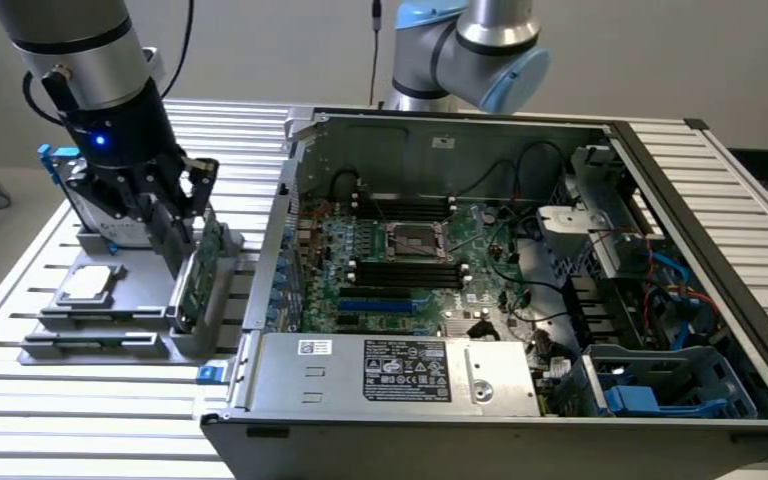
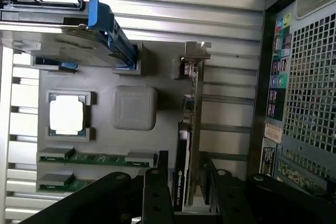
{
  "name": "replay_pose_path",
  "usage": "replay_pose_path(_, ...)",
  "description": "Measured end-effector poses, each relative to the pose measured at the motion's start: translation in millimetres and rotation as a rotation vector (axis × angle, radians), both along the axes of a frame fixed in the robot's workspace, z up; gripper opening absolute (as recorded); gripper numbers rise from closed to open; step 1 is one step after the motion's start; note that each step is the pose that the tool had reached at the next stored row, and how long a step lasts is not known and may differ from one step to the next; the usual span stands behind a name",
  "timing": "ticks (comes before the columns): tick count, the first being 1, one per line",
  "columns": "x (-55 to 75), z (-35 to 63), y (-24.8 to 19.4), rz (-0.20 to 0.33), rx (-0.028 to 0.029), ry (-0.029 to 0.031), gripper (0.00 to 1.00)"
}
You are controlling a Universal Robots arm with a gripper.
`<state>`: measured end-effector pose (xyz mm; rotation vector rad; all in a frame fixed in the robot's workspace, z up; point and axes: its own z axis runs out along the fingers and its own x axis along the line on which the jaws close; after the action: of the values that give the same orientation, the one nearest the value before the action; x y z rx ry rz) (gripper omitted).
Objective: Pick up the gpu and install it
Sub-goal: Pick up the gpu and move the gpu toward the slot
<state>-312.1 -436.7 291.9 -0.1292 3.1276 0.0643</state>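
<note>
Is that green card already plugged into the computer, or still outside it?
Still outside. The gpu stands on edge in the grey holder beside the open computer case, the end effector straddling it.

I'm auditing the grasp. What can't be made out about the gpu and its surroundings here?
- Exterior view: the gripper covers the upper edge of the gpu.
- Wrist view: the gripper hides the near end of the gpu.
- Wrist view: the picture's edge cuts off the hard drive.
</note>
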Motion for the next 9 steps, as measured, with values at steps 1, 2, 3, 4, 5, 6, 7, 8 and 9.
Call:
replay_pose_path(1,0.6,-1.8,-0.7,0.001,0.0000,0.0000,0.36)
replay_pose_path(2,1.5,-3.6,-1.2,0.002,0.0000,0.0001,0.36)
replay_pose_path(3,2.6,-5.4,-1.7,0.002,0.0000,0.0001,0.36)
replay_pose_path(4,3.8,-7.2,-2.2,0.003,0.0000,0.0000,0.36)
replay_pose_path(5,4.7,-9.0,-2.8,0.003,0.0000,0.0000,0.36)
replay_pose_path(6,5.1,-10.9,-3.7,0.003,0.0000,0.0000,0.36)
replay_pose_path(7,5.4,-12.7,-4.5,0.003,0.0000,0.0000,0.36)
replay_pose_path(8,5.6,-14.6,-5.2,0.003,0.0000,0.0000,0.36)
replay_pose_path(9,5.7,-16.3,-5.8,0.003,0.0000,0.0001,0.38)
